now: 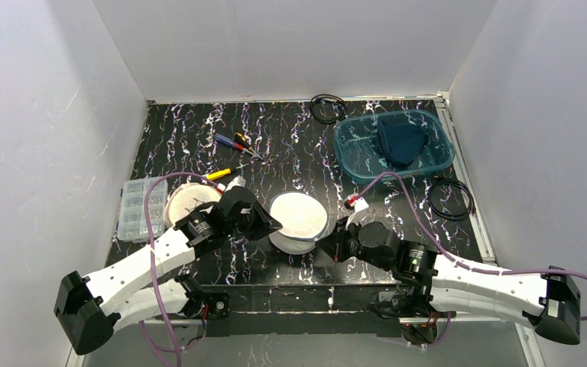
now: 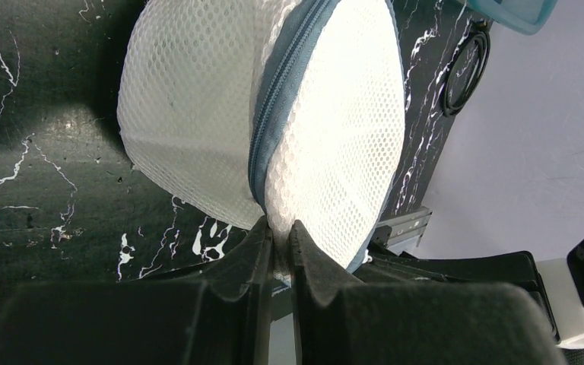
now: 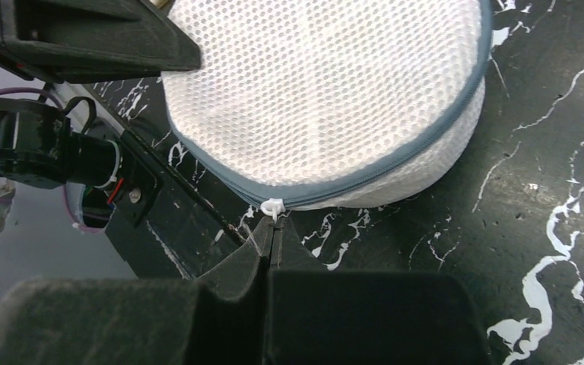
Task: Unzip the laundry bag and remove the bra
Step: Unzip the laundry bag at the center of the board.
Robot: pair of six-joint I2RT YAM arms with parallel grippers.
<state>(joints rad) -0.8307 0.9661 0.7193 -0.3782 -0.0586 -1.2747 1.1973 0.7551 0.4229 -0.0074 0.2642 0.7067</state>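
Laundry bag (image 1: 298, 222) — round, white mesh, zipper (image 2: 274, 99) closed along the visible stretch — sits on the table (image 1: 199, 130) near its front edge, between the 2 arms. Left gripper (image 2: 280, 232): jaws narrowed, pinching a fold of mesh beside the zipper. Right gripper (image 3: 272, 228): jaws pressed together on the white zipper pull (image 3: 272, 207) at the bag's lower rim.

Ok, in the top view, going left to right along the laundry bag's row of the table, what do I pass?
Clear parts box → round mesh disc → left pincer → the laundry bag it pinches → right pincer, on the bag's zipper pull → black cable loop.
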